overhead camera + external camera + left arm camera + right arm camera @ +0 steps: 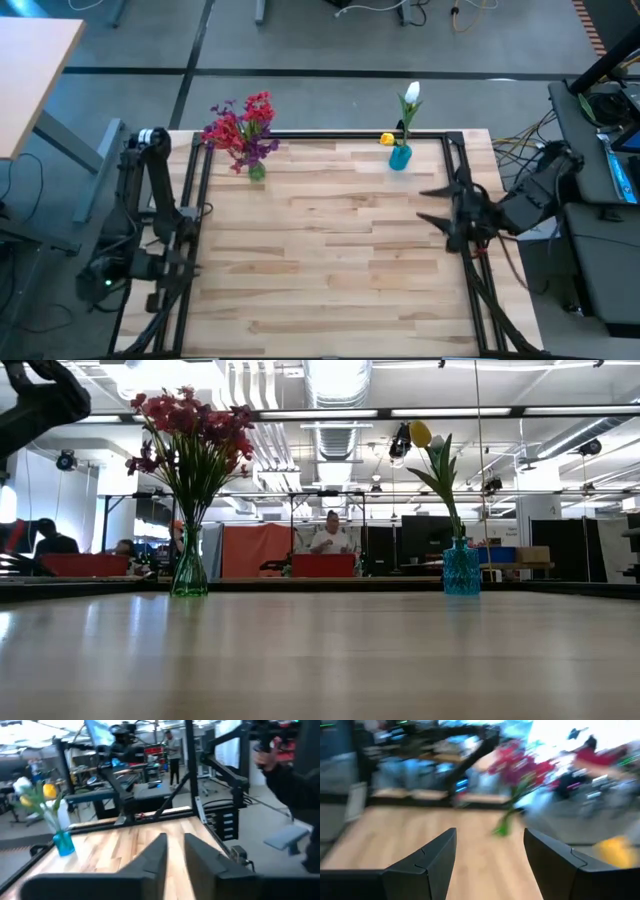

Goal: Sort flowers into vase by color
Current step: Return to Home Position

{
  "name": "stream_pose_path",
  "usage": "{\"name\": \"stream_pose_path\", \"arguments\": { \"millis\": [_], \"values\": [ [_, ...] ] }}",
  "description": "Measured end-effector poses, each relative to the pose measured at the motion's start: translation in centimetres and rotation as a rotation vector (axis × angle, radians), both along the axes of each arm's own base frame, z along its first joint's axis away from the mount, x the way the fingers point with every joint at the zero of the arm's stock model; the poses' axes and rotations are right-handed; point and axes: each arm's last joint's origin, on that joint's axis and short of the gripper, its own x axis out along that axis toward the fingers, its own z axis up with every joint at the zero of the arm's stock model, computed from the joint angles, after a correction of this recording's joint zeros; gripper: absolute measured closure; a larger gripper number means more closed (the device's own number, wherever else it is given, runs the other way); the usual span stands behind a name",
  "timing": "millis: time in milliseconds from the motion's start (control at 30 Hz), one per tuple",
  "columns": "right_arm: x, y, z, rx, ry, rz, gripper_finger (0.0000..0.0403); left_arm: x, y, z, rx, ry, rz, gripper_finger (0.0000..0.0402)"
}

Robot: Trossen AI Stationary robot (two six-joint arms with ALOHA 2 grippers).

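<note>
A green glass vase (257, 172) stands on its base near the table's far left and holds red and purple flower clusters (240, 125). A blue vase (400, 157) stands near the far right with a white tulip (411, 95) and a yellow one (387, 139) in it. My right gripper (420, 205) hovers open at the table's right edge, pointing left, apart from both vases. My left gripper (175, 837) sits drawn back at the left edge, with a narrow gap between its fingers. No loose flower lies on the table.
The wooden tabletop (330, 260) is framed by a black metal rail (330, 135). In the low view the green vase (189, 575) stands at left and the blue vase (461, 568) at right. People sit and stand in the room beyond the table.
</note>
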Motion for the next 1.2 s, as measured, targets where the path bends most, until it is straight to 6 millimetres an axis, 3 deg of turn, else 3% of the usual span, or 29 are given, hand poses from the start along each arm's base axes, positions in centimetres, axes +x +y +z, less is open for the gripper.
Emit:
{"name": "stream_pose_path", "arguments": {
  "millis": [100,300,467,633,833,1000,1200],
  "values": [
    [-1.1,-0.1,-1.5,0.107,0.064,0.146,0.0179,1.1,0.3,-1.3,-0.006,-0.001,0.075,0.0391],
    [-0.6,0.9,-6.8,0.183,0.066,0.331,0.0179,4.5,2.0,-5.9,-0.073,0.080,0.218,0.0400],
    [-0.9,0.5,-9.8,0.138,-0.097,0.353,0.0179,6.8,3.9,-8.3,-0.059,0.196,0.278,0.0401],
    [-1.7,-1.4,-10.6,0.072,-0.292,0.320,0.0179,7.5,6.0,-8.6,0.039,0.198,0.355,0.0401],
    [-2.1,-3.4,-10.9,0.045,-0.359,0.330,0.0179,6.7,8.2,-8.1,0.079,0.173,0.354,0.0401],
    [-2.0,-4.9,-11.8,0.017,-0.334,0.281,0.0179,5.8,9.4,-7.5,-0.035,0.108,0.281,0.0402],
    [-1.8,-6.0,-14.4,0.035,-0.327,0.278,0.0179,5.2,10.7,-7.3,-0.149,0.010,0.447,0.0402]
  ]
}}
